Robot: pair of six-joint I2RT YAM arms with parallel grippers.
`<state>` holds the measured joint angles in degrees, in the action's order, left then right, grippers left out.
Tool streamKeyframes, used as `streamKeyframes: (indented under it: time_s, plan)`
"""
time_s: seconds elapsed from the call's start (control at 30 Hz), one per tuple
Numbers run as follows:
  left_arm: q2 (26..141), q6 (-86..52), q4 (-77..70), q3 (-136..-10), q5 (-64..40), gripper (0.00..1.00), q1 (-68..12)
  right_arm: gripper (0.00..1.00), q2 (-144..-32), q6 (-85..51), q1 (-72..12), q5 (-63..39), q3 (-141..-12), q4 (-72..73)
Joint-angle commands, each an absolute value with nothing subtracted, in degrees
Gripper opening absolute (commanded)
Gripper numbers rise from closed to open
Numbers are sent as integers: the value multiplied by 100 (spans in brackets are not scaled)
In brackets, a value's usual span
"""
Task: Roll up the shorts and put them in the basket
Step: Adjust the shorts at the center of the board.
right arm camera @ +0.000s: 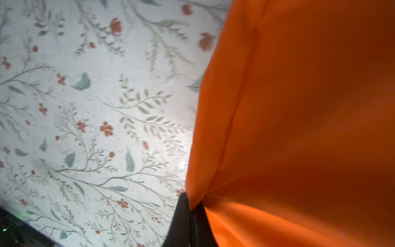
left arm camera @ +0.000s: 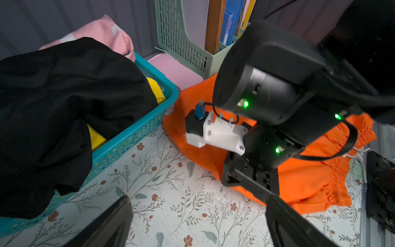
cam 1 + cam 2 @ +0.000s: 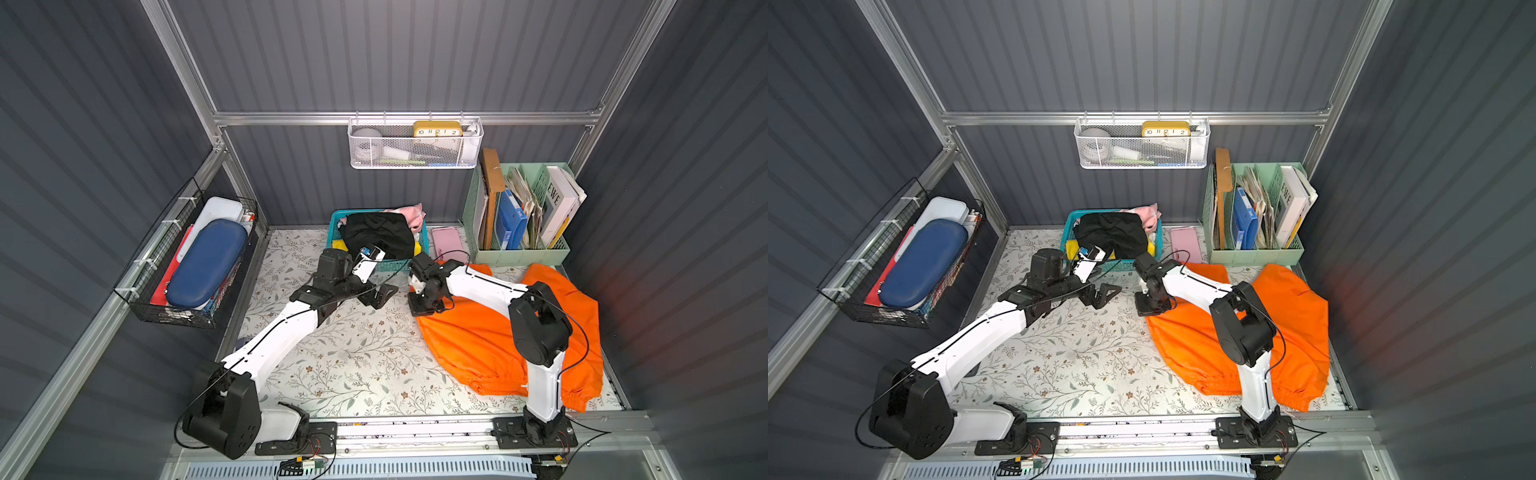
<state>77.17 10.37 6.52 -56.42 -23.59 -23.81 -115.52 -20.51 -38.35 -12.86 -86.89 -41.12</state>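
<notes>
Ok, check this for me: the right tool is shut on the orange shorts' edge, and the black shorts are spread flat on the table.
One thing is wrong. The black shorts are not flat on the table: they lie heaped in the basket, spilling over its rim, as the left wrist view shows. The rest holds: the right tool is shut on the orange shorts at their edge.

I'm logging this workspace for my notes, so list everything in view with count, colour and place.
orange shorts: one, orange, spread on table, right side
black shorts: one, black, heaped in basket
basket: one, teal, table's back edge
pink cloth: one, pink, in basket, behind black shorts
yellow cloth: one, yellow, in basket, under black shorts
pink case: one, pink, right of basket
file organiser: one, mint green, back right corner
mesh rack: one, white, back wall
wire rack: one, black, left wall
left gripper: one, black, open, near basket
right gripper: one, black, shut on orange shorts
</notes>
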Motion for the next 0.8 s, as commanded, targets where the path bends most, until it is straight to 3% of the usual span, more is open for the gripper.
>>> streamKeyframes:
  time_s: [0.0,0.13,0.17,0.27,0.33,0.5,0.77]
  plan:
    - [7492,1082,948,-5599,-2173,100,-2239,0,-11645,-2140,-4088,-1913,-8924,-4031]
    - [7336,1081,1000,-5540,-2175,100,-2068,0,-11573,-1966,-4232,-2319,-8982,-3781]
    - [7313,1085,1006,-5537,-2206,100,-2027,5,-11497,-1907,-4221,-2334,-8982,-3775]
    - [7373,1093,1013,-5537,-2430,100,-1995,48,-11061,-1732,-4131,-1998,-8849,-3858]
    - [7550,1215,1054,-5597,-2623,100,-2002,58,-10657,-1661,-4018,-1759,-8570,-3934]
    - [8092,1004,753,-5592,-3006,100,-2021,67,-9877,-1111,-3894,-1033,-7887,-4950]
    - [8617,707,478,-5457,-3349,100,-2306,70,-9215,-1504,-4153,-662,-6652,-5972]
